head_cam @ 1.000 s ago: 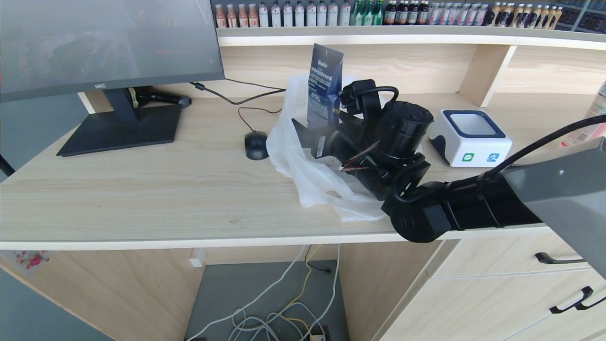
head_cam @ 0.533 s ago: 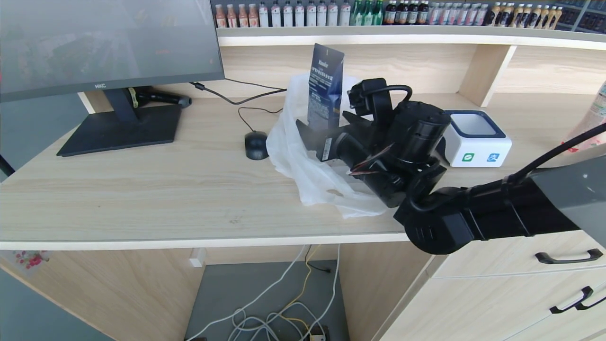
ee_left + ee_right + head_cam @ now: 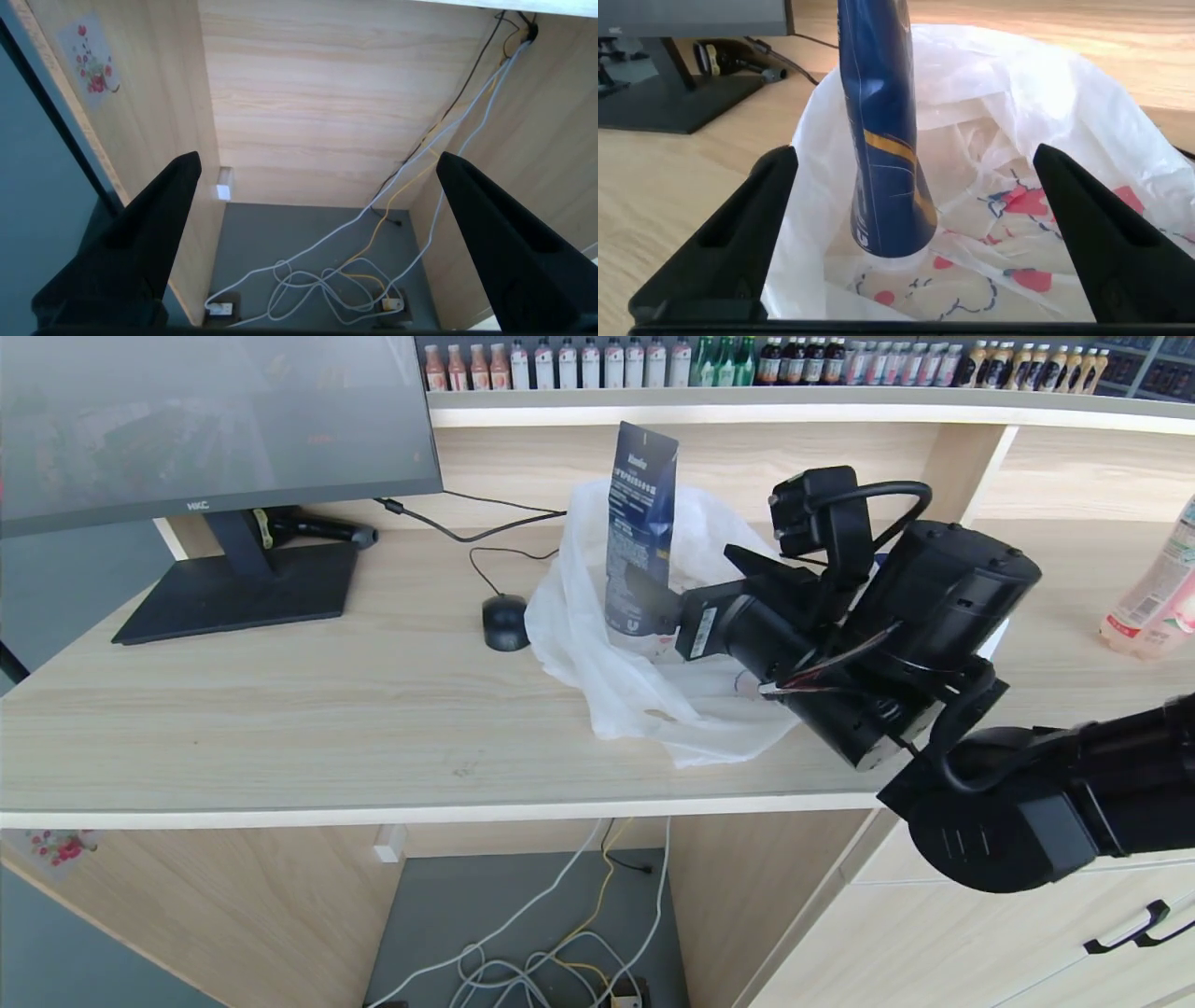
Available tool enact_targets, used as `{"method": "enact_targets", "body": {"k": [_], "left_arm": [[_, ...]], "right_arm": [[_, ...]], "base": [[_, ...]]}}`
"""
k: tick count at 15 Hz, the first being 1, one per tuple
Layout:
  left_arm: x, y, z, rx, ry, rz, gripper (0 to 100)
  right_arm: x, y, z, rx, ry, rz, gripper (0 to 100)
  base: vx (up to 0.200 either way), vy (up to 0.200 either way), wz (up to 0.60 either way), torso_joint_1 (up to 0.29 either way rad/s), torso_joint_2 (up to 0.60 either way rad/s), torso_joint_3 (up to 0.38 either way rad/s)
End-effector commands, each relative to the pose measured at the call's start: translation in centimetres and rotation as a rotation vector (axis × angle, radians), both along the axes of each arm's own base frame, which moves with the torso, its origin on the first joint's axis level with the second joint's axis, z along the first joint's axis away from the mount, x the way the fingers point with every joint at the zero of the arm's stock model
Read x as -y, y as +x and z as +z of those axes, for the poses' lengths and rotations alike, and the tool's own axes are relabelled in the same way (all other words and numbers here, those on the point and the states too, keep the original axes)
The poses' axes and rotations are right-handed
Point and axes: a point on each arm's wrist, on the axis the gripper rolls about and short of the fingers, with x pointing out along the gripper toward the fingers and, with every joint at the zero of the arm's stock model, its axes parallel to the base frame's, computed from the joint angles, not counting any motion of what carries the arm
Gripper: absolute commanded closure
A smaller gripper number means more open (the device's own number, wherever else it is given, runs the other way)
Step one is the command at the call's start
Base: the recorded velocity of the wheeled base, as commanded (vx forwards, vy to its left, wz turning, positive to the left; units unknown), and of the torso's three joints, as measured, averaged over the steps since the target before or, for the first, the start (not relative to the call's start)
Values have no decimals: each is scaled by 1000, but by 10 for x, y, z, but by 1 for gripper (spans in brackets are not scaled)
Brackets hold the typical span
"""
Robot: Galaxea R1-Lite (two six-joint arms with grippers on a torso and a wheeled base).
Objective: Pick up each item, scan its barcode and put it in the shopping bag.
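Evidently bagging is nearly done: the blue pouch (image 3: 640,523) is stood upright in the shopping bag (image 3: 579,644) at frame centre, and the right gripper (image 3: 915,163) is spread open, gripping nothing. Next, the bottle (image 3: 1153,597) at the right edge must be grasped.

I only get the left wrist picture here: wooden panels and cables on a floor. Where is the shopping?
Observer: Up on the counter. A blue pouch stands upright inside the white shopping bag.
Operator: Is anything gripping it?
Observer: No. The right gripper faces it, open, fingers spread wide apart.
Operator: Anything left to bag?
Observer: A pink bottle sits on the counter, off to the robot's right.
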Motion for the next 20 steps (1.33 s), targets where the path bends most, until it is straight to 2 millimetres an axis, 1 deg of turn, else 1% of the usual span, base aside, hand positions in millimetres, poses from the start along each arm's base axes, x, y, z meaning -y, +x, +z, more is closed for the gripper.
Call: {"method": "enact_targets", "body": {"k": [1,2,3,4,5,6,7,11,15,20], "left_arm": [[0,0,0,-2,-1,0,0],[0,0,0,-2,-1,0,0],[0,0,0,0,-1,0,0],[0,0,0,0,-1,0,0],[0,0,0,0,-1,0,0],[0,0,0,-2,-1,0,0],[0,0,0,0,-1,0,0],[0,0,0,-2,-1,0,0],[0,0,0,0,2,-2,0],[0,0,0,-3,-4,2,0]], "right_arm": [[18,-29,11,42,16,9,0],[18,-29,11,42,16,9,0],[33,-53,22,66,33,17,0],[39,-60,24,70,38,16,0],[49,-71,25,70,38,18,0],[62,-87,19,60,32,17,0],[67,-93,18,59,31,17,0],[69,-96,19,73,47,20,0],[78,-107,16,71,49,22,0],[77,-108,18,88,56,46,0]], "base": [[0,0,0,0,0,0],[0,0,0,0,0,0],[0,0,0,0,0,0],[0,0,0,0,0,0],[0,0,0,0,0,0],[0,0,0,0,0,0],[0,0,0,0,0,0],[0,0,0,0,0,0],[0,0,0,0,0,0],[0,0,0,0,0,0]]}}
